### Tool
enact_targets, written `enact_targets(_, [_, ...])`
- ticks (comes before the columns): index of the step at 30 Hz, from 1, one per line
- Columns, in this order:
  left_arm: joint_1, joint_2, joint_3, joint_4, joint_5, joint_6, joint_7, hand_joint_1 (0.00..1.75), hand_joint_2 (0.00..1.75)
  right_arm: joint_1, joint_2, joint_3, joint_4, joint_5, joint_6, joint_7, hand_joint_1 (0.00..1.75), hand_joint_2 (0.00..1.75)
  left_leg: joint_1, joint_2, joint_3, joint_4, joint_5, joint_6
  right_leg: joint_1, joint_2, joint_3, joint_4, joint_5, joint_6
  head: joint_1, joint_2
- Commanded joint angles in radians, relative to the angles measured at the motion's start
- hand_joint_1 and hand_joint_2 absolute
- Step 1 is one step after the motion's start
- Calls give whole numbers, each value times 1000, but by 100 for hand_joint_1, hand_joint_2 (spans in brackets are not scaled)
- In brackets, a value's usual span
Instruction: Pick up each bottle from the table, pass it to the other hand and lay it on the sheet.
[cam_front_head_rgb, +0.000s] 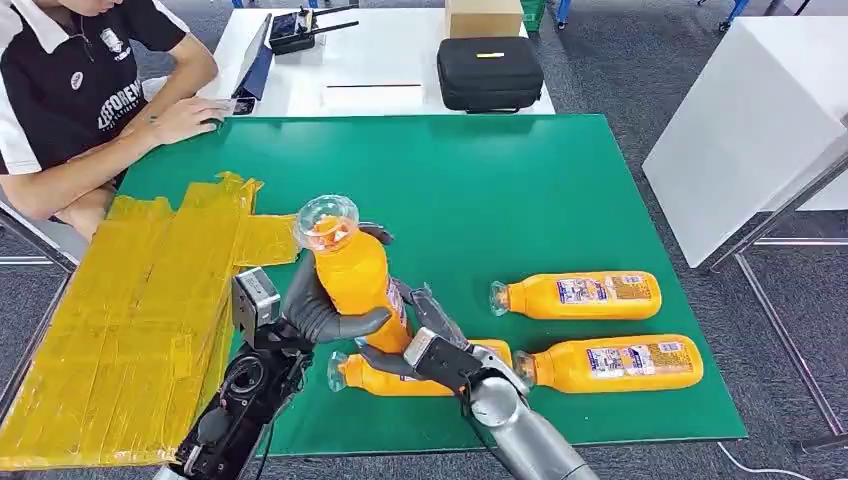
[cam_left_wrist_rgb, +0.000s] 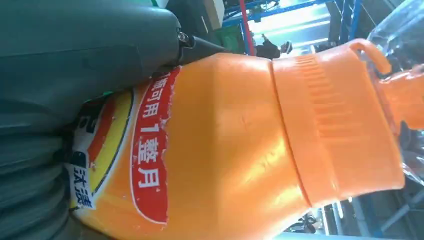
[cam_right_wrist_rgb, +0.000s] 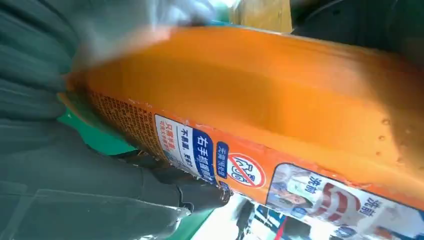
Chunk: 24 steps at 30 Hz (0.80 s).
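**Orange bottle held upright between both robot hands above a green table**

Head view, looking down on a green table (cam_front_head_rgb: 560, 180). Near its front edge an orange bottle (cam_front_head_rgb: 352, 280) with a clear cap stands upright in the air, cap toward the far side. The left hand (cam_front_head_rgb: 318, 312) wraps around the upper body of the bottle, thumb across the front, fingers behind. The right hand (cam_front_head_rgb: 425, 340) touches the same bottle low on its other side, fingers laid against it; whether it truly grips cannot be told. The left wrist view shows the thick grey thumb pressed on the label; the right wrist view shows dark fingers under the labelled side.

Three more orange bottles lie flat on the table. One bottle (cam_front_head_rgb: 400, 378) rests just beneath the hands, partly hidden by the right wrist. A second (cam_front_head_rgb: 580, 295) and a third (cam_front_head_rgb: 615, 362) lie to the right, side by side, caps pointing left.

A yellow sheet (cam_front_head_rgb: 120, 330) covers the table's left part, just beside the left arm. A person (cam_front_head_rgb: 90, 100) sits at the far left corner, one hand on the table edge. Behind, a white desk (cam_front_head_rgb: 390, 60) carries a black case (cam_front_head_rgb: 490, 72).
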Motion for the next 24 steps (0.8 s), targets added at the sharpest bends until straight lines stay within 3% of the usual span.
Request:
enact_targets(1, [-61,4,20,70,5,19,9,175,175,9,-24,33,-34,12,-9,-17,175,175,1,0,2,0,0,-2,1,-2,2,0,0,-2,0,0])
enact_targets(16, [-34,27,63,25,11,52,-15,175,175,20,-39,-14,-111,15,-87,-8,175,175,1,1,3,0,-1,-3,1,-1,3,0,-1,-2,0,0])
enact_targets(17, [-33,36,72,18,-13,77,-29,175,175,26,-38,-25,-135,24,-118,-8,54,175,1,1,2,0,-1,-2,1,-1,2,0,0,-2,0,0])
enact_targets(18, [-32,41,78,12,-32,93,-36,175,175,30,-39,-29,-152,23,-128,-9,0,175,1,1,3,1,-1,-3,1,-1,3,1,-1,-3,0,0])
enact_targets(19, [-30,53,92,1,-93,152,-53,175,175,36,-41,-37,-176,31,-155,0,0,0,1,1,1,0,-1,-2,1,-1,2,0,0,-2,0,0])
enact_targets(23, [-30,62,123,-12,-151,189,-58,175,175,40,-51,-36,-211,34,-167,17,0,0,1,2,2,0,-1,-3,1,0,2,1,0,-2,0,0])
enact_targets(24, [-35,68,125,-8,-265,290,-59,175,175,42,-52,-38,-218,48,-198,21,0,0,1,1,2,0,0,-2,1,0,2,0,0,-2,1,0])
